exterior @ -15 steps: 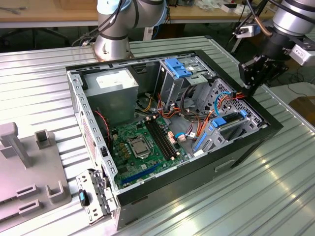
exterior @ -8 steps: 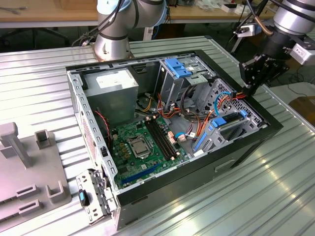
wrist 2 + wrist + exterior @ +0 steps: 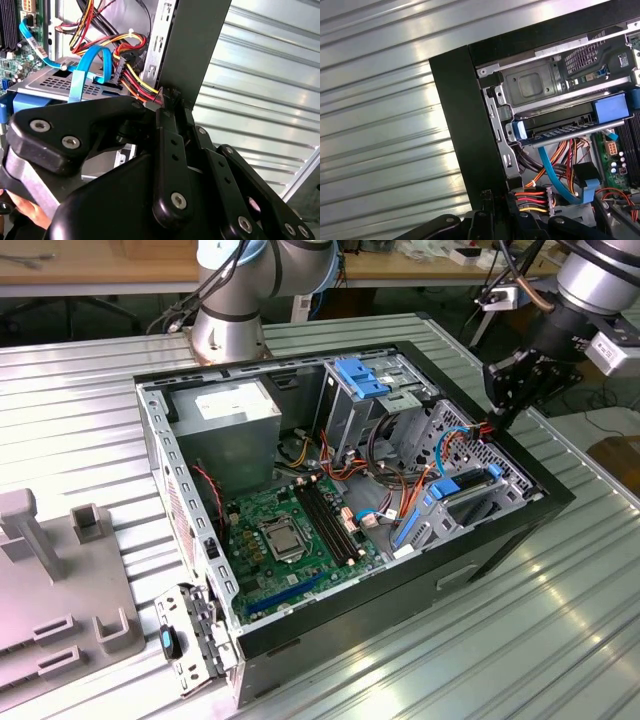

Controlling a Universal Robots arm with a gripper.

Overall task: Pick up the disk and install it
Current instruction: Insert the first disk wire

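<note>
The disk point(image 3: 565, 121) lies in a slot of the drive cage point(image 3: 535, 85) inside the open computer case point(image 3: 465, 125), dark metal body in its blue carrier. I judge it dense, rigid and shock-sensitive, with slick faces, so the carrier's long side rails look the safest hold. I count one disk, several blue brackets point(image 3: 360, 377), and one case on the ribbed table point(image 3: 380, 100). One gripper point(image 3: 499, 194) hangs just beside the case wall; it is closed.
</note>
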